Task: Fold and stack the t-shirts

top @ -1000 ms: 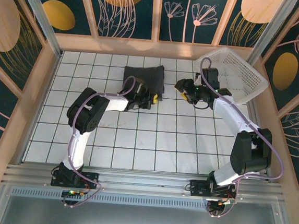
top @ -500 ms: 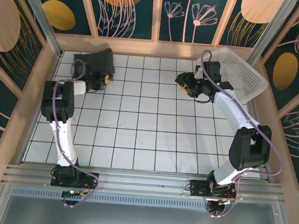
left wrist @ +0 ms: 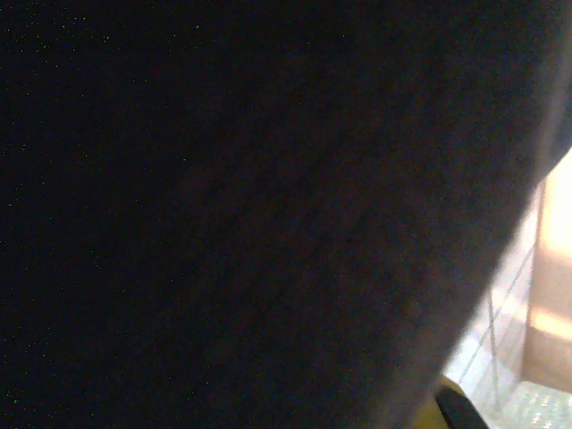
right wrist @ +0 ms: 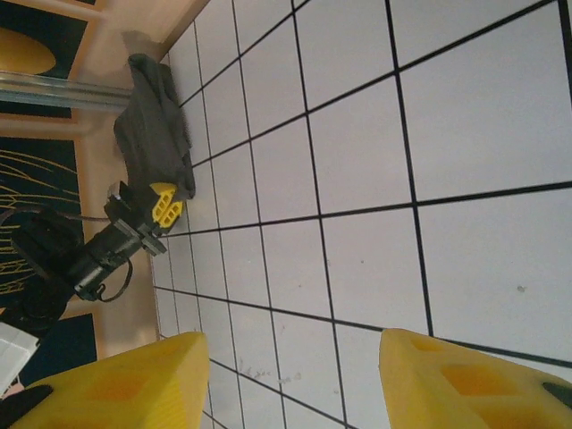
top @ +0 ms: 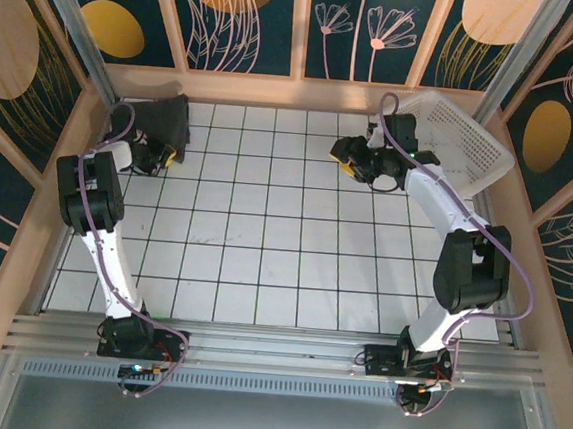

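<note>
Sitting in the desk's (top: 263, 253) far left corner, 1 dark t-shirt (top: 171, 116) is pinched at its edge by the left jaws, closed tight, probably to start the stack. The right jaws hang half open, empty, beside the basket (top: 464, 140).

readable text: none | labels: none | brands: none | numbers, signs: none

place: robot lab cell | signs: white tiled floor (top: 266, 223), floral-panelled walls (top: 245, 18), aluminium rail (top: 274, 352)
</note>
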Controlling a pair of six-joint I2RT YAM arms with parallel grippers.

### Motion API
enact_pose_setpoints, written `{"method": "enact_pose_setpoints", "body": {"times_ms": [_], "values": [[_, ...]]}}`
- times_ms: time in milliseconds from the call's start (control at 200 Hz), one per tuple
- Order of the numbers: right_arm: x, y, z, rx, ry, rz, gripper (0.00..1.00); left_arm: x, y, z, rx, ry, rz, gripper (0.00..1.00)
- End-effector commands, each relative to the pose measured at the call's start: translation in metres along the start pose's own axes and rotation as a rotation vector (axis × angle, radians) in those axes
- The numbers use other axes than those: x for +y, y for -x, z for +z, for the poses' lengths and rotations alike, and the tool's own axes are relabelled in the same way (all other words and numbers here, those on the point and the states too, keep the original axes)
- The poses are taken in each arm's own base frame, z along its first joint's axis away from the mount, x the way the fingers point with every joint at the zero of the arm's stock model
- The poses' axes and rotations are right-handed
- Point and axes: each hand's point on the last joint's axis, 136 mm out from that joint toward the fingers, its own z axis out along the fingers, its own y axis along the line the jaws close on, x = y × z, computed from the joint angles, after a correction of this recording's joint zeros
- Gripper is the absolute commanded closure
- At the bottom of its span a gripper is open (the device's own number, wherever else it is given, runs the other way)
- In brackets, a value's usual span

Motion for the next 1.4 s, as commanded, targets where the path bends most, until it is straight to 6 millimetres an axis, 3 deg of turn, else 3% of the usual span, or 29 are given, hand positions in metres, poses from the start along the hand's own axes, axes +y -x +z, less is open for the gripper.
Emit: {"method": "enact_pose_setpoints", "body": {"times_ms": [0, 250, 315, 350, 405, 440, 480, 500, 520, 651, 721, 851, 991, 1066, 1136, 1161, 1221, 1306, 1396], "values": [[0.031, 0.009, -0.001, -0.026, 0.093, -0.075, 0.47, 0.015, -0.006, -0.011, 0.010, 0.077, 0.035, 0.99], [0.074, 0.017, -0.023, -0.174, 0.293, -0.115, 0.47, 0.008, -0.010, -0.029, -0.017, 0.071, 0.054, 0.99], [0.080, 0.019, -0.025, -0.185, 0.311, -0.119, 0.46, 0.009, -0.013, -0.030, -0.008, 0.064, 0.052, 0.94], [0.081, 0.019, -0.024, -0.186, 0.312, -0.122, 0.44, 0.009, -0.015, -0.031, -0.009, 0.068, 0.053, 0.83], [0.082, 0.020, -0.025, -0.188, 0.315, -0.130, 0.39, 0.011, -0.014, -0.036, -0.026, 0.080, 0.049, 0.47], [0.083, 0.020, -0.026, -0.192, 0.313, -0.134, 0.35, 0.008, -0.014, -0.042, -0.044, 0.080, 0.045, 0.31], [0.085, 0.020, -0.030, -0.206, 0.316, -0.149, 0.18, 0.001, -0.013, -0.053, -0.076, 0.071, 0.044, 0.03], [0.087, 0.021, -0.033, -0.213, 0.322, -0.156, 0.05, -0.007, -0.012, -0.063, -0.100, 0.057, 0.048, 0.01], [0.089, 0.021, -0.035, -0.219, 0.325, -0.163, 0.01, -0.012, -0.012, -0.070, -0.122, 0.049, 0.051, 0.01], [0.086, 0.022, -0.041, -0.246, 0.308, -0.157, 0.01, -0.035, -0.016, -0.137, -0.356, 0.055, 0.043, 0.01], [0.079, 0.024, -0.041, -0.251, 0.300, -0.141, 0.01, -0.036, -0.031, -0.166, -0.468, 0.012, 0.012, 0.01], [0.050, 0.038, -0.055, -0.332, 0.134, -0.134, 0.01, -0.038, -0.061, -0.198, -0.573, -0.065, 0.016, 0.01], [-0.002, 0.059, -0.109, -0.567, -0.224, -0.179, 0.01, -0.041, -0.067, -0.259, -0.792, 0.079, 0.142, 0.01], [-0.032, 0.061, -0.135, -0.661, -0.404, -0.213, 0.01, -0.014, -0.063, -0.299, -0.962, 0.204, 0.088, 0.01], [-0.065, 0.059, -0.155, -0.742, -0.495, -0.228, 0.01, 0.009, -0.062, -0.319, -1.080, 0.283, 0.125, 0.01], [-0.067, 0.058, -0.160, -0.765, -0.476, -0.254, 0.01, 0.015, -0.063, -0.318, -1.100, 0.308, 0.191, 0.01], [-0.094, 0.047, -0.175, -0.872, -0.474, -0.243, 0.01, 0.015, -0.067, -0.312, -1.118, 0.315, 0.415, 0.01], [-0.131, 0.033, -0.200, -1.074, -0.595, -0.308, 0.01, 0.018, -0.079, -0.292, -1.097, 0.258, 0.617, 0.01], [-0.162, 0.022, -0.192, -1.047, -0.731, -0.411, 0.01, 0.018, -0.091, -0.275, -1.097, 0.178, 0.750, 0.01]]}}
